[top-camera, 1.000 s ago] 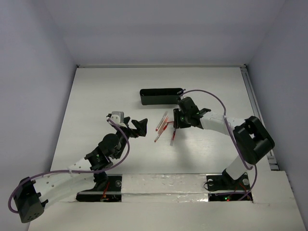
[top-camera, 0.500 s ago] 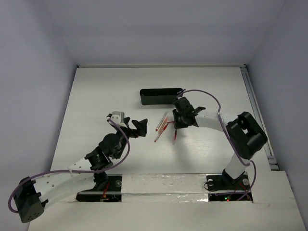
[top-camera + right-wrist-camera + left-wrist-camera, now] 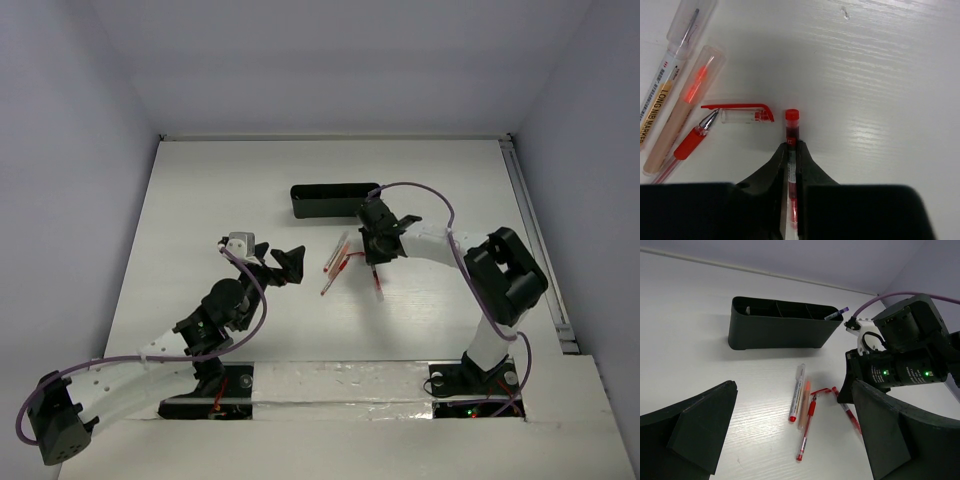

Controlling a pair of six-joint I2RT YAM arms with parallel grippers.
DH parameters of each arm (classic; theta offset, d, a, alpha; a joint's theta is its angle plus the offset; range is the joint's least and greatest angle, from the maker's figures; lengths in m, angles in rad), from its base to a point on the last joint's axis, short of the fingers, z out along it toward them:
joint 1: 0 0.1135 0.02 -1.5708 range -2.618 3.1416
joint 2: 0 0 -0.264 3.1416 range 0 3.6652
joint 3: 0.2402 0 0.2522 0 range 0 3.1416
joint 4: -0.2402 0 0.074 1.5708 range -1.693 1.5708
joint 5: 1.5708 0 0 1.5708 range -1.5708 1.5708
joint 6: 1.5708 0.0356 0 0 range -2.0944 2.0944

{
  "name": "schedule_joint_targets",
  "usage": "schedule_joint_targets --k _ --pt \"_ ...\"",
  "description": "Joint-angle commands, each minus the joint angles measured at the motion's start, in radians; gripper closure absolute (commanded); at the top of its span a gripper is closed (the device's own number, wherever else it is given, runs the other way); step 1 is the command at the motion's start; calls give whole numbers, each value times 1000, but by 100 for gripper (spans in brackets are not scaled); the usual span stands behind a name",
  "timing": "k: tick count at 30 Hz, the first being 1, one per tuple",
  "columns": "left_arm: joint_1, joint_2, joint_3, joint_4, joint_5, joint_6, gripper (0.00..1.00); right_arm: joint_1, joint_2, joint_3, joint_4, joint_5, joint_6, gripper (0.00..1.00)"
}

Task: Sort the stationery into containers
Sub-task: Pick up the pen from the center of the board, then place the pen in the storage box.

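**Overhead view.** The right gripper [image 3: 375, 256], just right of centre, is pressed together on a red pen [image 3: 377, 283], whose free end points toward the lower edge of the frame. The black tray [image 3: 335, 201] stands above centre, near this gripper but apart from it. The left gripper [image 3: 288, 262], left of centre, is spread wide and holds nothing.

**Right wrist view.** We see the two fingers [image 3: 807, 162] pinching the pen's barrel from either side, its red end showing just above them against the white table [image 3: 880, 75]. To its left lie a loose clear cap [image 3: 742, 114], an uncapped red pen [image 3: 687, 142], a beige pen [image 3: 685, 107] and a white marker [image 3: 665, 80], the last two side by side at upper left.

**Left wrist view.** A purple-tipped pen [image 3: 836, 314] juts from the tray's right end.
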Motion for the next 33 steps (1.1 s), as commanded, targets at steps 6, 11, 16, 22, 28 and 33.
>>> schedule_joint_targets --k 6,11,16,22,28,33 --pt "-4 -9 31 32 -4 6 1 9 -89 39 -27 91 -20 100" --pt "-4 -14 28 36 1 4 1 9 -238 48 159 56 -84 100" --pt "-4 2 29 38 4 4 1 9 -277 108 427 128 -169 100" --pt "-4 3 29 41 18 0 1 9 -174 182 791 286 -302 100" --pt "-4 -6 29 38 21 0 1 -1 20 318 959 384 -460 100" --pt "-4 -5 31 38 22 0 1 -34 110 369 991 406 -464 100"
